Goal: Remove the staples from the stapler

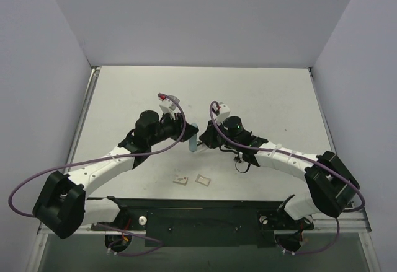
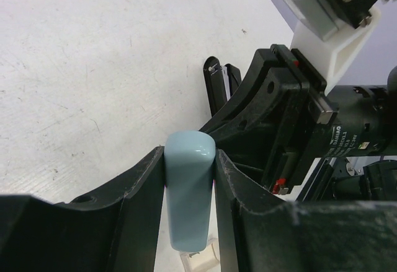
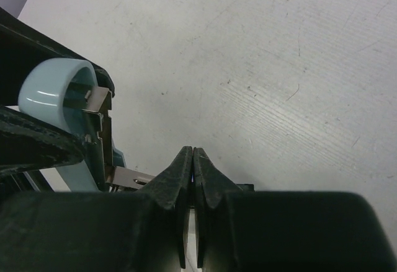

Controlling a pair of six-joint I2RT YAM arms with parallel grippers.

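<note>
My left gripper is shut on a pale blue bar, which it holds upright above the table; the bar shows in the top view. In the right wrist view the bar's rounded end has a metal part inside. The black stapler, two narrow arms with a pale strip between, sticks out just behind my right gripper's fingers. My right gripper has its fingers pressed together, tips touching, right beside the bar, where a thin metal strip reaches them.
Two small pale flat pieces lie on the white table in front of the grippers. Grey walls close in the table at the back and sides. The two grippers are almost touching each other.
</note>
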